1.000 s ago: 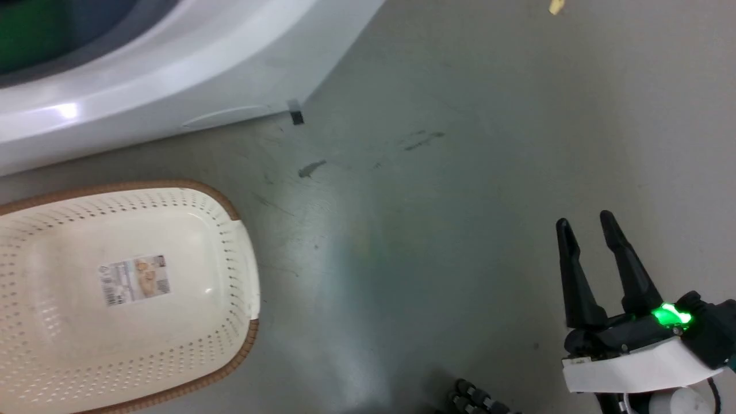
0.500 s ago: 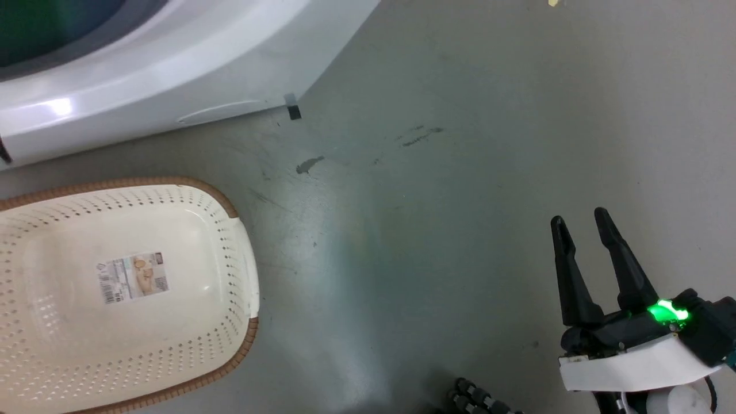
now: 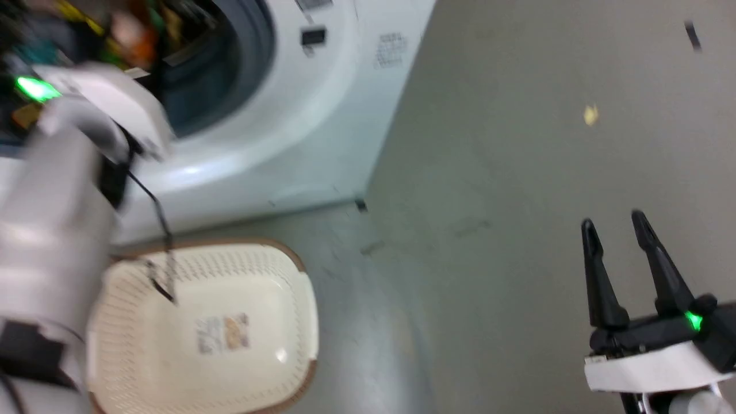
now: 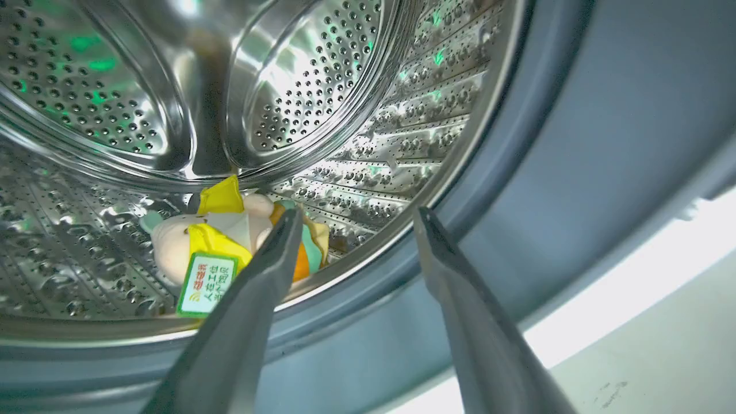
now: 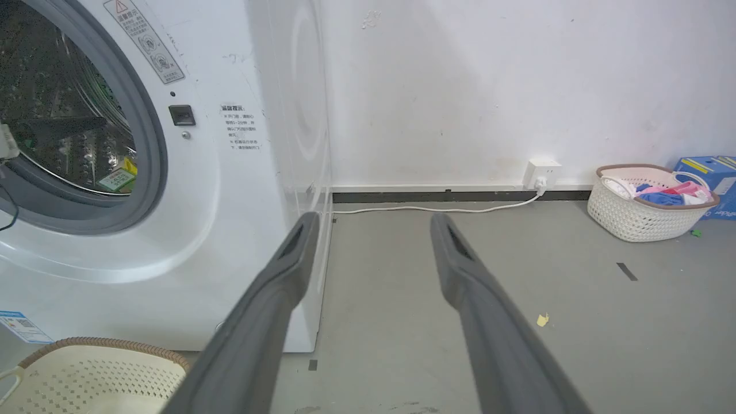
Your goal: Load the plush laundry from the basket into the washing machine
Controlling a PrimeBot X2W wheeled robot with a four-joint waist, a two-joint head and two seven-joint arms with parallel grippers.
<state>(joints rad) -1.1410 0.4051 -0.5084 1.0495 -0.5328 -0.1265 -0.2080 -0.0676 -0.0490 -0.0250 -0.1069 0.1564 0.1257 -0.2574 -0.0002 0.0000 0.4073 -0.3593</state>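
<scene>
1. The plush laundry point(image 4: 224, 247) lies on the floor of the steel drum point(image 4: 287, 86), near its front lip. Its green tag point(image 4: 206, 284) faces the left wrist camera and bears red and dark Chinese characters beside a small orange mark.
2. The toy is soft and pale pink with yellow parts. An orange and green piece shows behind one finger of the left claw point(image 4: 359, 211), which crosses in front of it.
3. The left claw is spread at the mouth of the drum, with nothing between its fingers.
4. The drum is shiny and perforated with a raised rib, and is ringed by a smooth grey gasket point(image 4: 575, 144).
5. The washing machine point(image 5: 241, 241) has a white front. It carries a slanted warning label point(image 5: 144, 37) with a red triangle and a block of Chinese print point(image 5: 241, 129) too small to read.
6. The basket point(image 3: 302, 299), cream with small holes and a brown woven-look rim, stands on the floor just before the washer. A printed sticker point(image 3: 224, 333) lies on its bottom, and the blur makes it unreadable.
7. The right claw point(image 3: 612, 218) is spread and empty over bare grey floor, well apart from the basket.
8. A second basket point(image 5: 632, 224) of coloured clothes stands by the far wall, with a blue box point(image 5: 713, 172) beside it. A wall socket point(image 5: 540, 171) and its white cable point(image 5: 431, 210) are also there, and a yellow scrap point(image 5: 541, 319) lies on the floor.
</scene>
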